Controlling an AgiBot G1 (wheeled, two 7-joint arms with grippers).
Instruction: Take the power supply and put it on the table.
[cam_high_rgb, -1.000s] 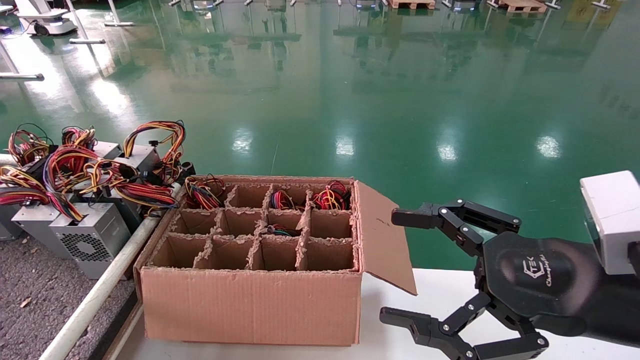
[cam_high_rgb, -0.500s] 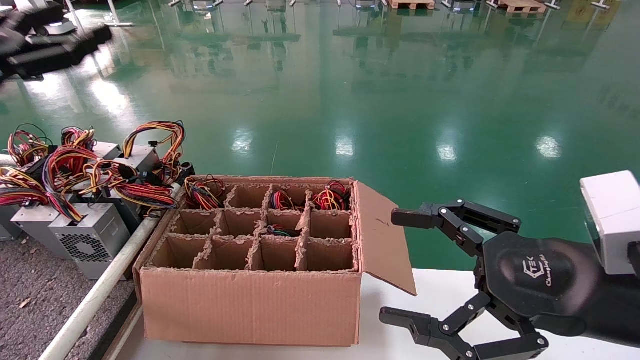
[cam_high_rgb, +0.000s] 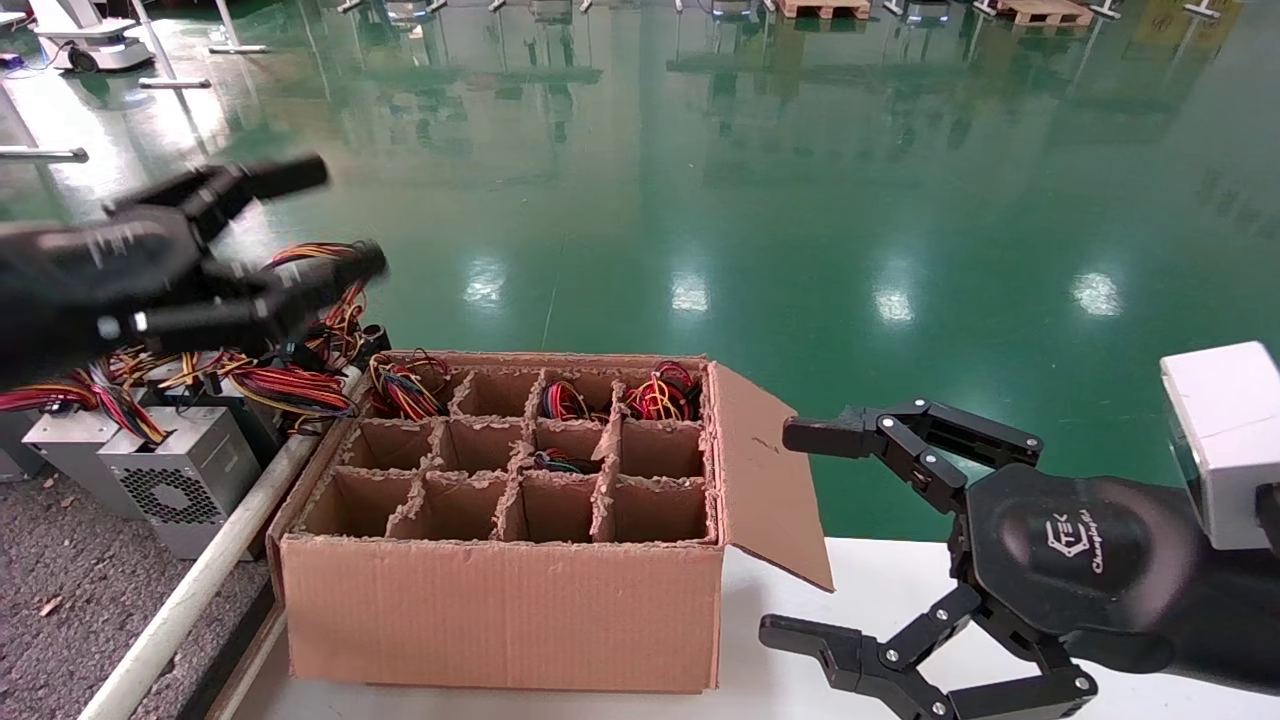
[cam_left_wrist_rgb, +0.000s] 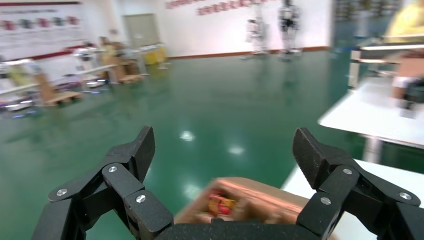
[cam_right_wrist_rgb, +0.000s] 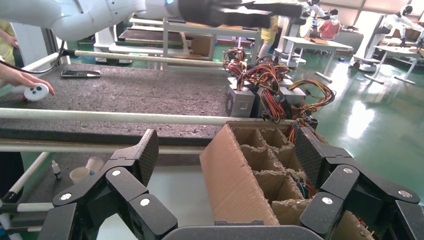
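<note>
1. The flat dark-grey speckled felt-like table (cam_high_rgb: 60, 590) is edged by a round white tube rail (cam_high_rgb: 200, 580).
2. Grey metal power supply units with looped red, yellow, orange and black wire bundles (cam_high_rgb: 170, 470) stand together on it, close to the rail.
3. Just beside the rail, a white table (cam_high_rgb: 860, 590) carries an open brown cardboard box with a cell divider grid (cam_high_rgb: 500, 600).

The box (cam_high_rgb: 500, 610) is matt brown corrugated cardboard, its inner dividers rough and ragged along their top edges. Beside it the table (cam_high_rgb: 60, 590) has a dark, speckled, felt-like top, edged by a smooth white tube rail (cam_high_rgb: 190, 600). The power supplies (cam_high_rgb: 165, 475) there have dull grey metal cases with perforated grilles and glossy plastic-coated wires. The floor (cam_high_rgb: 800, 200) beyond is a glossy green, mirror-smooth coating. Both grippers look like matt black plastic with small bright metal screws.
</note>
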